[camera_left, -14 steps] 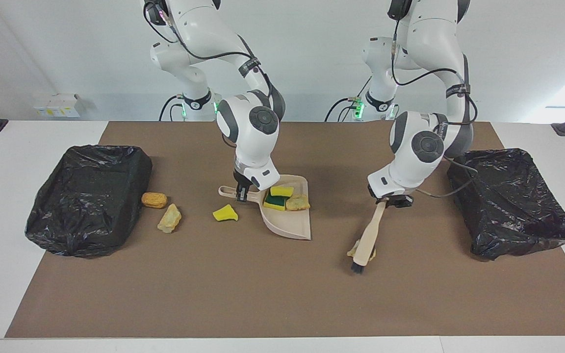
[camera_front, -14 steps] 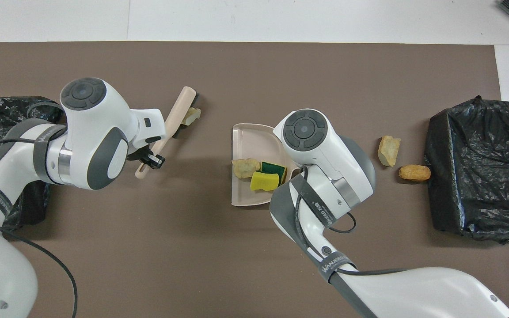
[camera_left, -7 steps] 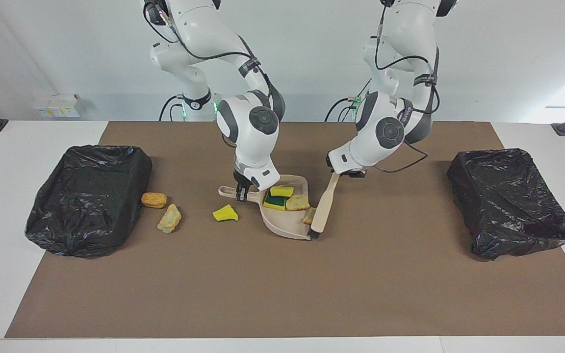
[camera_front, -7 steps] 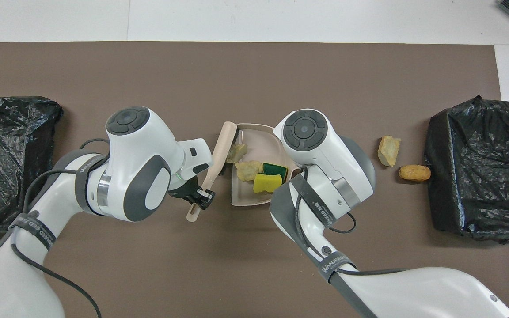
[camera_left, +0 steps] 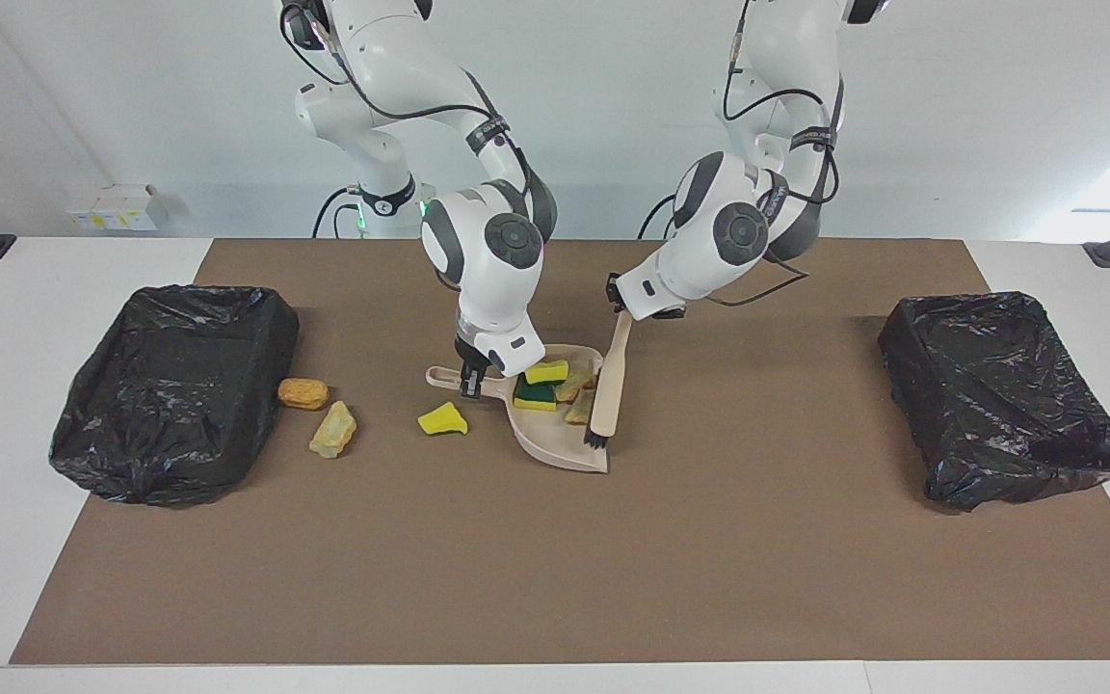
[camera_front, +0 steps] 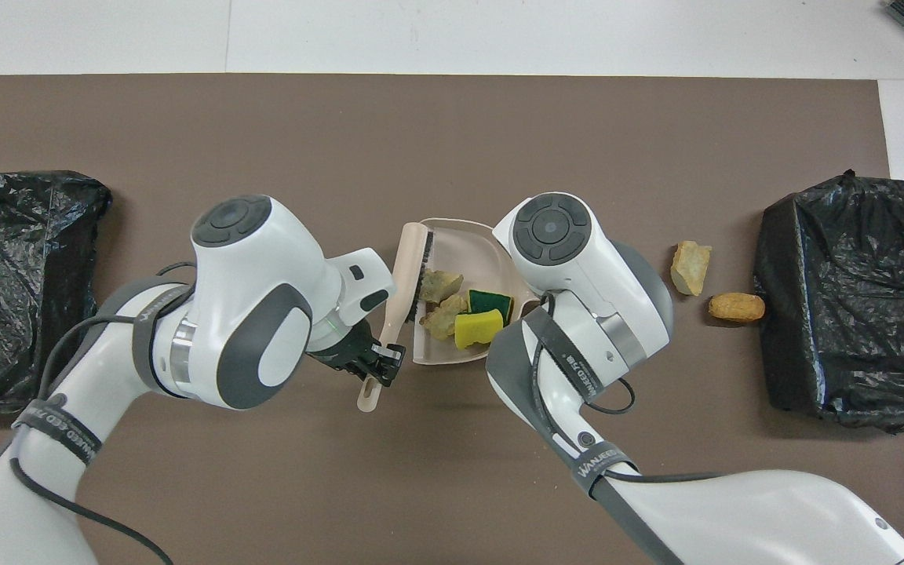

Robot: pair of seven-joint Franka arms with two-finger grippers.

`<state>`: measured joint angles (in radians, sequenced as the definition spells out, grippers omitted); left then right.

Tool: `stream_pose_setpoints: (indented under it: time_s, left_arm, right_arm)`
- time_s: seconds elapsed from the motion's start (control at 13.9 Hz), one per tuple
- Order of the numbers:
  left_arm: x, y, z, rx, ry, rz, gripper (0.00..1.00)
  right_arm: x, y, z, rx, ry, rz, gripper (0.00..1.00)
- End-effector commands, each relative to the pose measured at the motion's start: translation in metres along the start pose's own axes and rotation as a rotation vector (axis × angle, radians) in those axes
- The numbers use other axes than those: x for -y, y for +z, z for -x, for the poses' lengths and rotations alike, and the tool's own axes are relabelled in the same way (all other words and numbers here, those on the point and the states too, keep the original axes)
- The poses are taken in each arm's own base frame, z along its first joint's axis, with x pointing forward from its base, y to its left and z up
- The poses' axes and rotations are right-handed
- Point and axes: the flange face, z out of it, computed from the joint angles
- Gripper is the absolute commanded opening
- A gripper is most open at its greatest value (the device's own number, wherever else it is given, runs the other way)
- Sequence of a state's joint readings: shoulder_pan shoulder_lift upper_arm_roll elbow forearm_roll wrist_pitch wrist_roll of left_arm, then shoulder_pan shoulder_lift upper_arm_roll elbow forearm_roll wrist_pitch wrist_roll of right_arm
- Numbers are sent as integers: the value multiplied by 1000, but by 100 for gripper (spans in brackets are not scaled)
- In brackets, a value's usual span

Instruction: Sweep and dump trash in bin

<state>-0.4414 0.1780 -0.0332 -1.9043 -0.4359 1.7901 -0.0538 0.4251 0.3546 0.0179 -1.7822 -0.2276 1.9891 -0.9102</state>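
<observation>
The left gripper [camera_left: 624, 314] has its jaws clamped on the handle of the beige, black-bristled brush [camera_left: 608, 386]. The brush slants down from these jaws, and its bristle end rests at the open mouth of the beige plastic dustpan [camera_left: 555, 445], touching the scraps there.

The right gripper [camera_left: 471, 378] is a little above the surface with its jaws closed on the dustpan's handle, which points toward the right arm's end of the brown mat [camera_left: 555, 559].

Between the two sets of jaws, inside the pan, lie four pieces of the trash: a yellow sponge piece [camera_front: 478, 328], a green-topped sponge piece [camera_front: 490, 301] and two pale tan crumbly foam chunks [camera_front: 441, 285], the tan ones just beside the brush bristles.

Outward from the right jaws, toward the right arm's end, a yellow sponge scrap [camera_left: 442, 419] lies on the mat near the pan handle. Further that way sit a pale tan foam chunk [camera_left: 334, 430] and an orange-brown oval lump [camera_left: 303, 393], the lump just beside a bin lined with a black plastic bag [camera_left: 174, 386].

A second black-bagged bin [camera_left: 1003, 400] stands well apart from the left jaws, at the left arm's end.
</observation>
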Motion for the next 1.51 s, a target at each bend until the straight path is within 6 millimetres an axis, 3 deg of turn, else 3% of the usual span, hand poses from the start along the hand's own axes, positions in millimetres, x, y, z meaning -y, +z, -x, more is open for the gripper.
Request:
stream_pose_setpoints:
  time_s: [0.0,0.36,0.5,0.58,0.79,0.86,1.22,1.44]
  left_arm:
    - [38,-32,2,12,-91,139,0]
    - [49,-34,5,18,-109,109,0]
    - [49,-26,19,72,-139,63,0]
    - [45,-32,28,47,-147,-5,0]
    - [8,-35,59,33,-217,-79,0]
    - [-19,-23,80,28,-213,-113,0]
    - [-94,41,163,-28,-275,-221,0]
    - [-98,68,204,-29,-283,-250,0]
  right_arm:
    - [1,-1,7,-56,44,-7,0]
    - [-5,-21,15,-75,37,21,0]
    - [-9,-45,25,-94,30,37,0]
    - [-14,-51,35,-98,25,41,0]
    - [-25,-63,62,-108,16,58,0]
    - [-29,-68,72,-110,16,63,0]
    - [-52,-73,125,-203,-14,23,0]
    - [-56,-84,169,-193,-53,-2,0]
